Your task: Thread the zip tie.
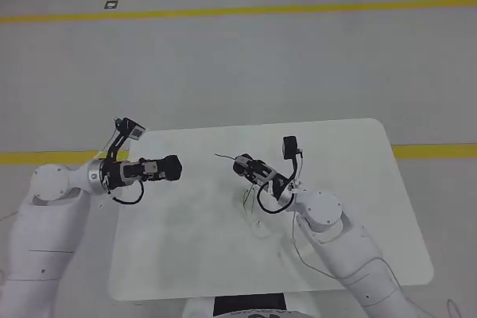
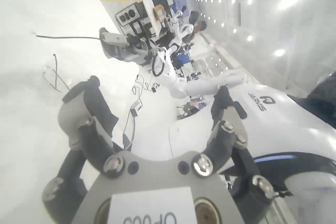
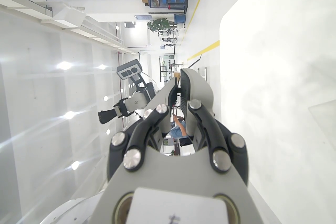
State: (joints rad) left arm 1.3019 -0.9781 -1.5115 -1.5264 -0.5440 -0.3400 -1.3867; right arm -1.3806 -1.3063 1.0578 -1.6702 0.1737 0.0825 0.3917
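One zip tie (image 2: 68, 37) is pinched at one end by the right gripper (image 1: 240, 164), near the middle of the white table (image 1: 342, 238). The pick-up looks done, and nothing beyond it. The strap shows no loop and no bend back on itself, so the threading proper appears not yet begun. Its free end must be curled round and fed through its own head, and the pictures are too coarse to tell which end carries the head.

The right gripper's fingers (image 3: 183, 83) are drawn narrow, with the pads close together on the held end. The left gripper (image 2: 157, 88) sits over the left part of the table with its fingers spread wide and nothing between them, well apart from the strap's free tip. It probably has to take that tip, or the head, before any threading can happen.

The tie's long axis runs left to right across the table, nearly straight. The free end points left toward the left gripper and leans slightly to the far side. It seems to be held off the surface rather than lying on it, though that is a judgement.

Several loose ties (image 1: 250, 203) lie crossed on the table, just nearer than the right gripper, and neither gripper touches them.
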